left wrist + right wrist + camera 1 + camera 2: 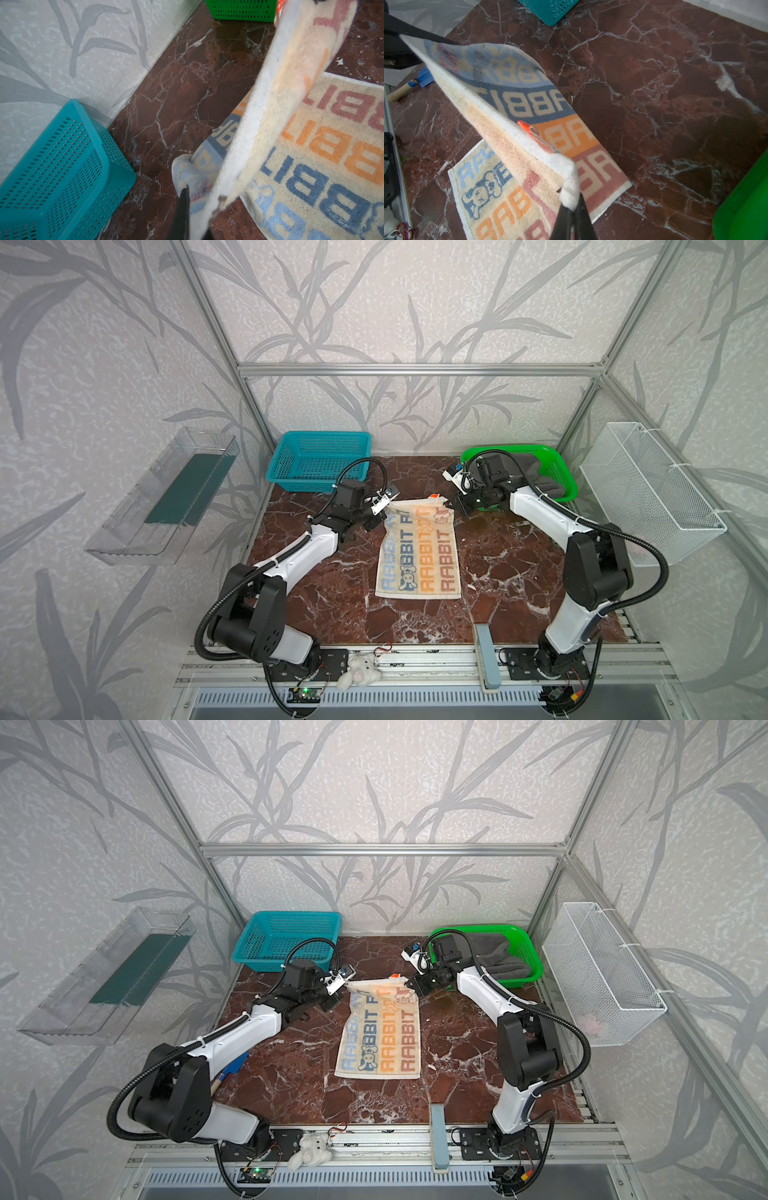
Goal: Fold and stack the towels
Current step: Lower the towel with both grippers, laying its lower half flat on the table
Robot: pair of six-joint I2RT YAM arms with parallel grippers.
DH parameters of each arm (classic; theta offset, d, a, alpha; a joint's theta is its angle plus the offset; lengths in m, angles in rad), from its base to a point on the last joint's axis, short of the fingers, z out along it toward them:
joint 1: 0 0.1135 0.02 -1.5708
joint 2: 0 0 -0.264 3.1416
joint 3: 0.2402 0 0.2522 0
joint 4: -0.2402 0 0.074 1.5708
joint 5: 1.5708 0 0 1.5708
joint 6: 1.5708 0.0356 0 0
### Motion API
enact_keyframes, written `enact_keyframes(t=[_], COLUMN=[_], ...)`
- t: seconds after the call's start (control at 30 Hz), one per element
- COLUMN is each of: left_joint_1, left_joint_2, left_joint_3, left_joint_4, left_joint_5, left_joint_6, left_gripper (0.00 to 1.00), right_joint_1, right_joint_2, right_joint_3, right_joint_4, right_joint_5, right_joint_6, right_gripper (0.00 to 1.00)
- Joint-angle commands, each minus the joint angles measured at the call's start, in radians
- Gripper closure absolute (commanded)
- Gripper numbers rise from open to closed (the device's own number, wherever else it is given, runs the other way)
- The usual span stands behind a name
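The orange, blue and white lettered towel (417,560) (378,1040) lies lengthwise in the middle of the marble table (332,597). Its far edge is lifted off the surface and stretched between both grippers. My left gripper (380,517) (338,996) (193,207) is shut on the far left corner. My right gripper (451,506) (409,984) (572,205) is shut on the far right corner, next to an orange tag (529,129). The near half of this towel (332,135) (483,193) rests flat. A dark grey towel (538,475) (494,957) lies bunched in the green basket (567,485).
A teal basket (320,462) (62,166) stands at the back left. A white wire basket (648,493) and a clear bin (166,497) hang on the side walls. A white plush toy (359,670), a light blue block (486,659) and a blue-headed tool (232,1071) lie near the front.
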Motion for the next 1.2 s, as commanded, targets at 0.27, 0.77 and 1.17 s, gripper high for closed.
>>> enact_keyframes(t=[0.27, 0.77, 1.17], left_joint_1=[-0.026, -0.096, -0.046], left_joint_2=[-0.317, -0.390, -0.171], left_joint_3=[0.217, 0.012, 0.212], left_joint_4=[-0.215, -0.174, -0.065], left_joint_5=[-0.024, -0.312, -0.257], left_joint_6=[0.079, 0.217, 0.248], left_gripper=[1.00, 1.00, 1.00], right_joint_1=[-0.010, -0.033, -0.049], right_joint_2=[-0.279, -0.305, -0.166], right_joint_3=[-0.045, 0.025, 0.255], right_joint_4=[0.012, -0.049, -0.059], right_joint_5=[-0.072, 0.120, 0.103], right_joint_6=[-0.101, -0.033, 0.018], right_gripper=[1.00, 1.00, 1.00])
